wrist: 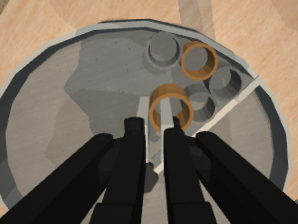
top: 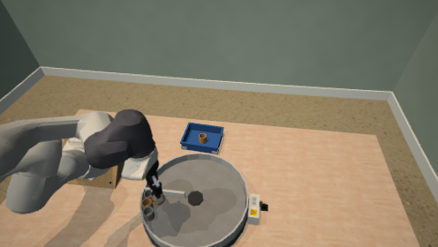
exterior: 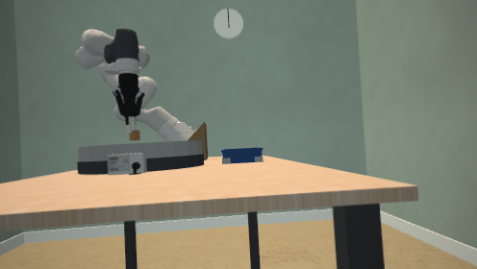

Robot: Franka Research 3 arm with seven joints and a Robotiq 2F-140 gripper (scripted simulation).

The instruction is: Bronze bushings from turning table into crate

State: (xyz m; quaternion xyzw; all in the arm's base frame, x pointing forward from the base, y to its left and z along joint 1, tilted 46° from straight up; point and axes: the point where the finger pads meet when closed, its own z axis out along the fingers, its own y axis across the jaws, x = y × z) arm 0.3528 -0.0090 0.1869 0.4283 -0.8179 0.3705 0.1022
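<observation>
The pincer [wrist: 154, 125] is nearly shut, pinching the wall of a bronze bushing [wrist: 170, 106] just above the turntable [top: 230, 176]. Judging by the thin grip, the carry should be slow and level, clear of the rim, to the crate [top: 190, 140], where one bushing [top: 202, 138] already sits; another [wrist: 198, 59] waits among steel bushings [wrist: 162, 50]
</observation>
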